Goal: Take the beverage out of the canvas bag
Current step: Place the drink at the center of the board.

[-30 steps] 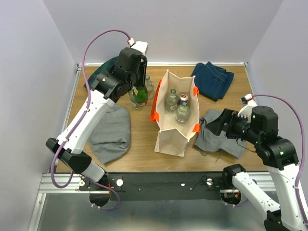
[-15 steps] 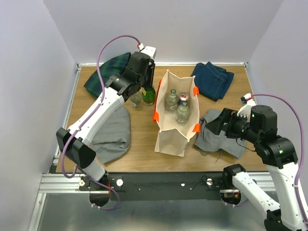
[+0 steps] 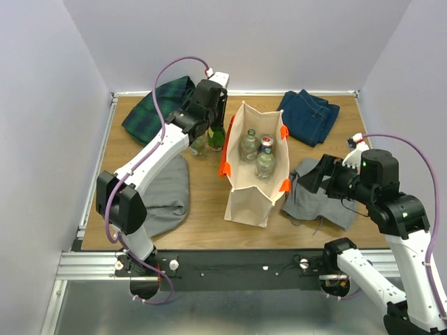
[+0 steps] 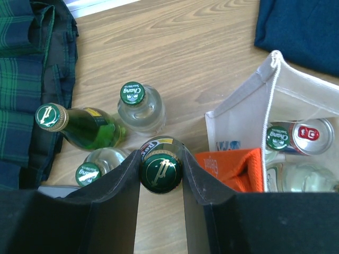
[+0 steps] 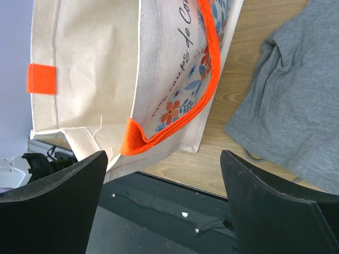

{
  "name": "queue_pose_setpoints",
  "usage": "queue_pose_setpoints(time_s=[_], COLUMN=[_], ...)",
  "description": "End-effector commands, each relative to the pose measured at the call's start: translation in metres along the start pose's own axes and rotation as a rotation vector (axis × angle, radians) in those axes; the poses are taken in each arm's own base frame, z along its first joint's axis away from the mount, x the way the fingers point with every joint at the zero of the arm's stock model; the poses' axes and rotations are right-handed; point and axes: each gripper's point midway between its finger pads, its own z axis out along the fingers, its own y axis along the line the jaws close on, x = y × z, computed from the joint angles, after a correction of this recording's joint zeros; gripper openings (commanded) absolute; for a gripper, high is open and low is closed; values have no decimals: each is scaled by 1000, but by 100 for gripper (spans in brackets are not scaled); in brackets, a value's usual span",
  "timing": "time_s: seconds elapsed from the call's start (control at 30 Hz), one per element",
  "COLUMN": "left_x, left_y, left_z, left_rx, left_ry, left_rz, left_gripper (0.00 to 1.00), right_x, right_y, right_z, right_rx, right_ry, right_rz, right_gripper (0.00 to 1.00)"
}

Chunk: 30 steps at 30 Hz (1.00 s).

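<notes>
Left wrist view: left end effector [image 4: 160, 159] clamped on the capped neck of a green beverage bottle [image 4: 161, 172].
Bottle position: outside the canvas bag [image 4: 241, 119], just beside its left wall, among three other bottles [image 4: 140, 108] on the table [image 4: 201, 47].
Right end effector [image 5: 162, 156]: fingers apart, holding nothing, beside the bag's right side.

Bag [image 3: 248, 199] stands in the middle, drinks [image 3: 250, 144] in it. At its ten o'clock a bottle [image 3: 217, 138], more bottles [image 3: 198, 146] just beyond; jeans [image 3: 307, 115] at one, one cloth [image 3: 321, 202] at four, another cloth [image 3: 164, 192] at eight.
</notes>
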Motion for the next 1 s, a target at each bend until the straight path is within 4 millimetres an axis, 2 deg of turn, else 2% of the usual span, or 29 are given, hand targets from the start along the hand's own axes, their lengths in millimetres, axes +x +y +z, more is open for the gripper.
queue_pose_setpoints(time_s=[0.0, 0.33, 0.8, 0.97], left_x=[-43, -26, -16, -7], left_y=[-3, -5, 3, 9], left_z=[5, 27, 39, 44], left_rx=[24, 39, 6, -27], left_ry=[-171, -154, -143, -126], left_rz=[-36, -45, -36, -34], left_gripper=[0, 0, 0, 0], right_x=[-10, -12, -11, -11], right_y=[1, -1, -1, -1], right_z=[-2, 1, 5, 3], right_rx=[17, 30, 27, 28], right_ry=[-30, -27, -17, -21], right_rz=[5, 8, 12, 12], right_gripper=[96, 95, 96, 96])
